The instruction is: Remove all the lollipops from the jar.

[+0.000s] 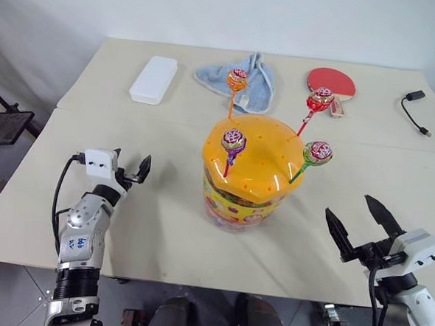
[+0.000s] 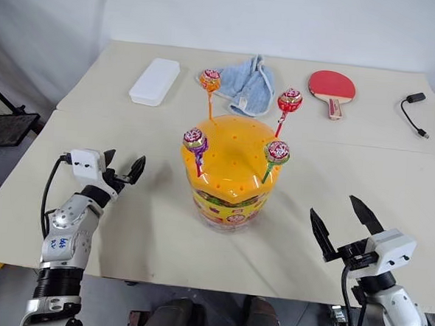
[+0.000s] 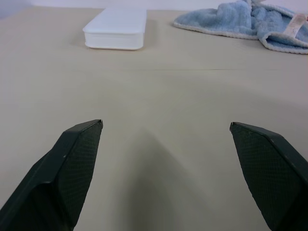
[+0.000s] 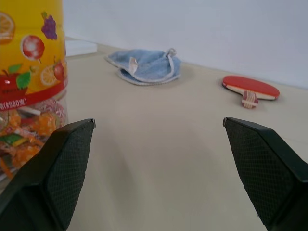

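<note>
Lollipops: four stood planted in the holed lid of the jar, mid-counter. You had left gripper and right gripper both spread, empty, flanking it for access.

The left arm, at lower left of the head view, has a silver-grey shell with blue handwriting, a black ribbed cuff below, a white box-shaped camera on its wrist and a black cable looping from it. At lower right, the right arm is paler, carrying a matching white camera. Both end in black pointed fingers with fine cross-hatched faces.
</note>
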